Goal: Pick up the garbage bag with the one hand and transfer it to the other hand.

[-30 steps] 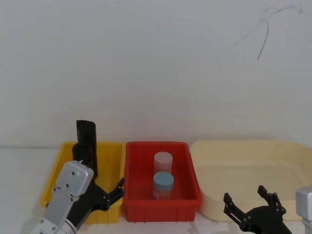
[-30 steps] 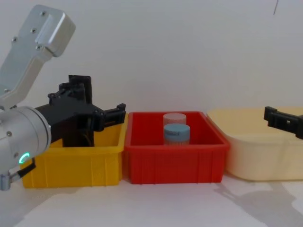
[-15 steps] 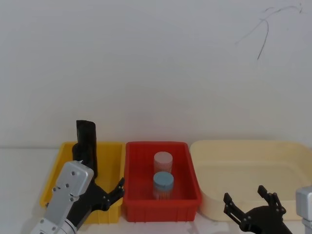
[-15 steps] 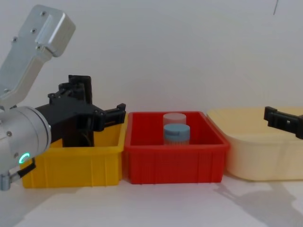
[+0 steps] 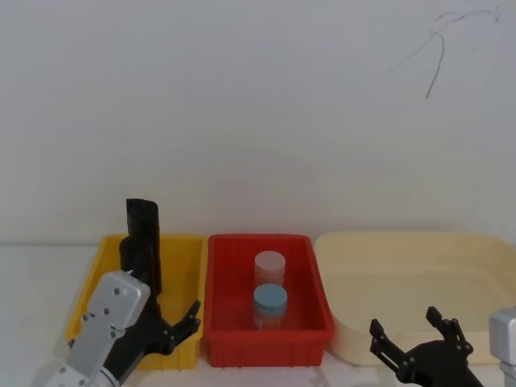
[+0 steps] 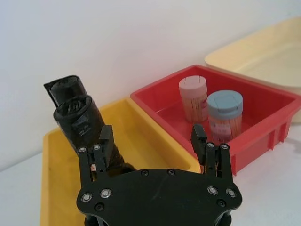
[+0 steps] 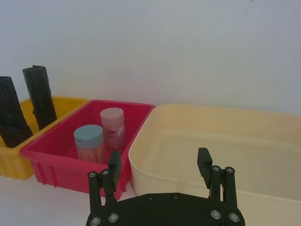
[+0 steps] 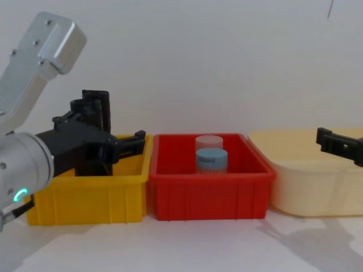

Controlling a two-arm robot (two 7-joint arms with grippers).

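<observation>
The left claw (image 6: 151,137) is hovering released over the front of the yellow bin (image 6: 49,155), and the right claw (image 7: 159,161) is hovering released before the cream tub (image 7: 188,141). Just beyond the left claw, the garbage bag (image 6: 80,120) is standing on end inside the yellow bin.

The left gripper (image 6: 151,136) is matt black: two slim fingers (image 6: 104,141) rising from a wide palm plate (image 6: 160,195) studded with silver screws (image 6: 106,193). Behind it sit a fat silver left wrist (image 8: 25,164) bearing a green glowing ring (image 8: 20,196) and a boxy silver-grey link (image 8: 42,48) with small dark bolt heads. The right gripper (image 7: 159,162) matches it, black with the same screws, on a silver right wrist (image 5: 504,334).
</observation>
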